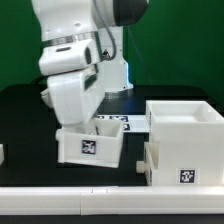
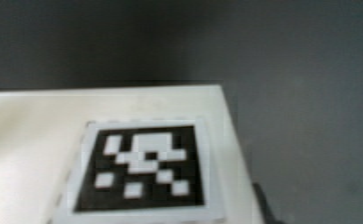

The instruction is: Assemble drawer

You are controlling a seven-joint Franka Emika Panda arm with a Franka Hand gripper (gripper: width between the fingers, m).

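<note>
Nearest the lens: long white strip (image 1: 110,205) across the foreground of the exterior view, along the edge of the black tabletop (image 1: 25,125).

Just behind it, toward the exterior view's right: large boxy casing (image 1: 185,125), white, open-topped, upright. One black-and-white square tag (image 1: 187,175) on the near face.

On the exterior view's left of the casing, near it but apart: small white tray (image 1: 90,145), hanging above the tabletop, slightly turned, likewise tagged on its near face.

Over the tray: white arm (image 1: 70,60), reaching down, with jaws (image 1: 88,124) lowered to the tray's rim at its far side. Jaws closed. Fingertips partly hidden behind the hand and the tray wall, but pinching that wall.

Behind tray and arm: marker board (image 1: 112,122), flat on the tabletop, partly hidden.

At the exterior view's left edge: small white fragment (image 1: 2,154), cut off, not identifiable.

Wrist view: blurred white face (image 2: 89,110) bearing one square marker (image 2: 146,170), dark tabletop beyond its edge. Owner of that face not determinable.
</note>
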